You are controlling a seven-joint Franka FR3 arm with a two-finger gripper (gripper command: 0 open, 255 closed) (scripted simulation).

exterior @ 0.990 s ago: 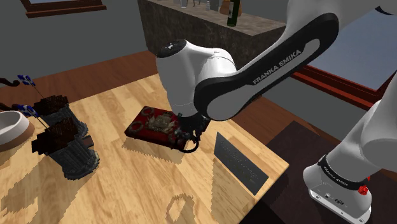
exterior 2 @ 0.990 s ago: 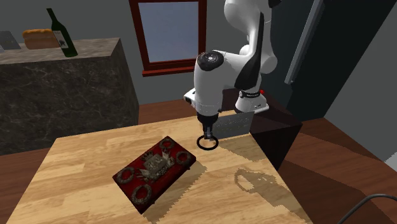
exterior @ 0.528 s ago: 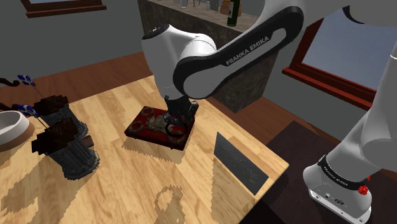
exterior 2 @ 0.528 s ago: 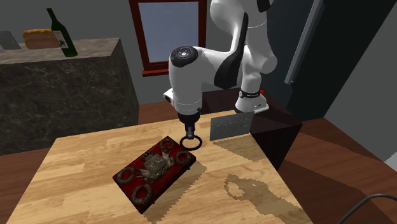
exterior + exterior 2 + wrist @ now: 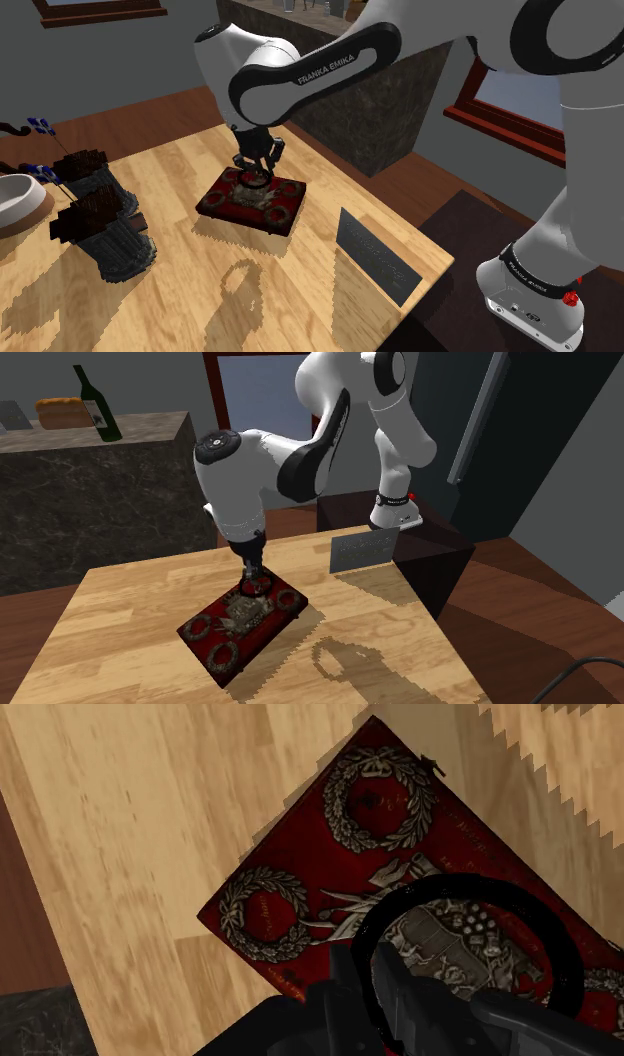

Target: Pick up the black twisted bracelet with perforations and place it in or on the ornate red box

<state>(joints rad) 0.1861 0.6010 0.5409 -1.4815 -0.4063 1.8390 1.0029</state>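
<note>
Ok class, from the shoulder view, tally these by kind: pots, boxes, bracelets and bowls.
dark pots with brown shaggy tops: 2
ornate red box with silver wreaths: 1
black ring-shaped bracelet: 1
white bowl: 1
Total: 5

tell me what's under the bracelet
The red box, its lid showing a crest and wreaths, lies under the bracelet held in the gripper. The gripper covers part of the lid.

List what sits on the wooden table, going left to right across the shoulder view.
white bowl → dark pots → ornate red box → grey slab
</note>
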